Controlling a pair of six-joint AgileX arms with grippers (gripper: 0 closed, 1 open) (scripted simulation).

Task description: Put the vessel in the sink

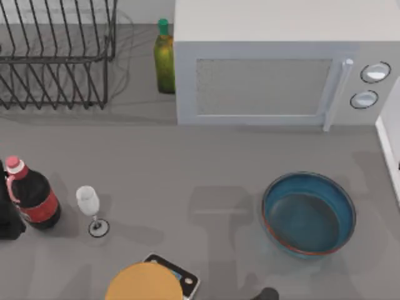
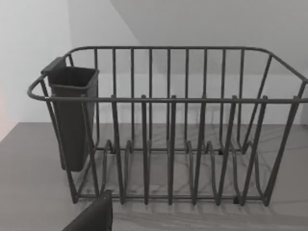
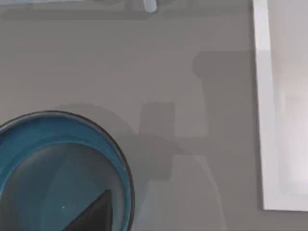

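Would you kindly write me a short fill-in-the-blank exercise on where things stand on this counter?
1. The teal bowl sits upright on the grey ____, not in the sink.
2. The green bottle stands between the dish rack and the ____.
3. The wine glass stands beside the dark ____ with the red label.

Missing words: counter; microwave; bottle

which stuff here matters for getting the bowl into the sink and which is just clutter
Job: teal bowl on the counter; pale sink rim at the table's right edge.

Clutter: microwave, green bottle, dish rack, cola bottle, wine glass, orange disc.
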